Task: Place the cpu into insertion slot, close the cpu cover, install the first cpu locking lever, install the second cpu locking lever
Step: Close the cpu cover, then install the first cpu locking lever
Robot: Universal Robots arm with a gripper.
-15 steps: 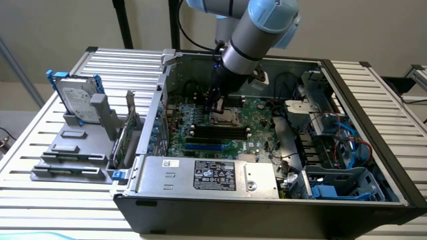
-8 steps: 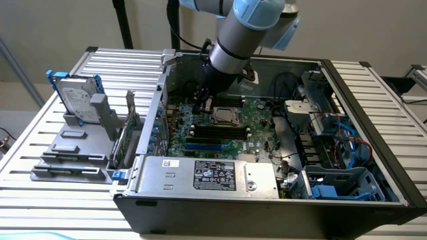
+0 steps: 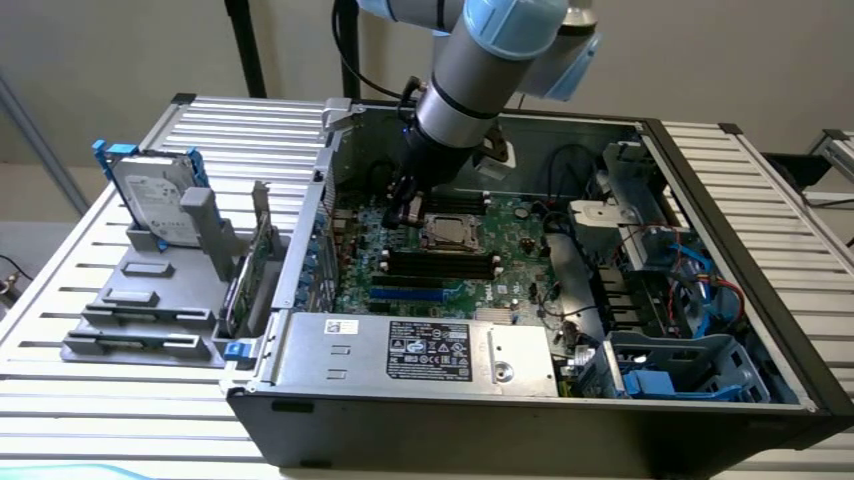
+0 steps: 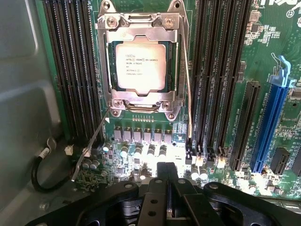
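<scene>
Inside the open computer case, the arm was extended down over the green circuit board, and the gripper was held near the insertion slot, its fingers pressed fully together with nothing gripped between them. Over the insertion slot the cpu cover was seen lowered, and the cpu was seated flat within the slot, framed by the cover's cut-out. Two thin locking levers were noted at the slot's sides. The first lever was splayed away from the slot's corner nearest the gripper, plainly unlatched. The second lever lay along the slot's edge, and its latching could not be told. The lever stage was judged to be in hand. A steady push on the thin wire, down and in under its catch, would be called for, with little margin allowed for slipping.
</scene>
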